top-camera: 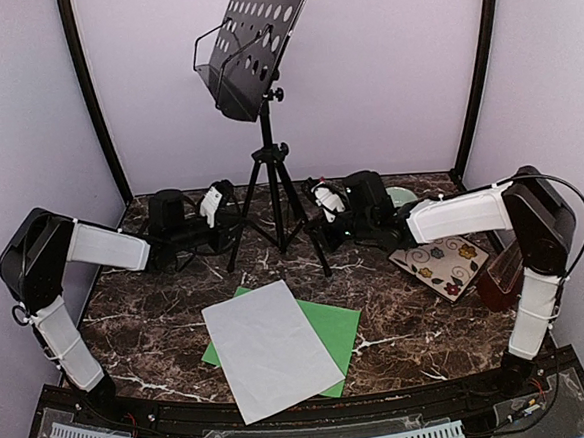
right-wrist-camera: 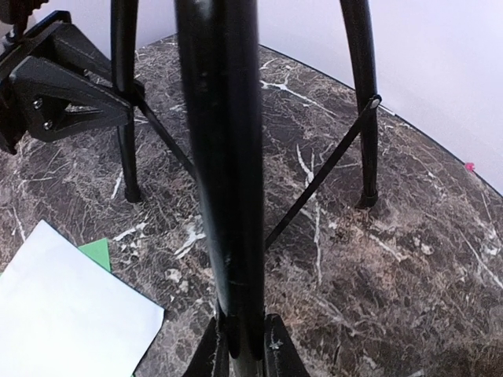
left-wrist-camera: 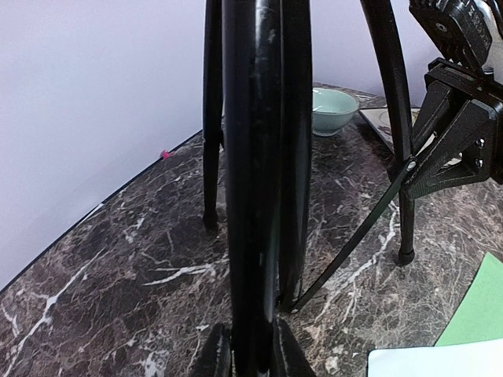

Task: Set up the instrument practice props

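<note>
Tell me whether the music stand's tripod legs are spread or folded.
Spread: the music stand has its legs splayed from the hub, feet planted apart on the marble table, braces extended.

Bright, even light, faint shadows; wrist views bow at the edges, music stand (left-wrist-camera: 251, 157) blurred up close

Centre-back blocked by music stand (top-camera: 269, 170) legs, w/ left gripper (left-wrist-camera: 250, 357) & right gripper (right-wrist-camera: 240, 353) clamped either side. Front-centre taken by white sheet (top-camera: 271, 346) over green sheet (top-camera: 335, 326). Free tabletop (top-camera: 149, 319) front-left; back-right crowded w/ plate (top-camera: 440, 262), bowl (top-camera: 403, 195).
</note>
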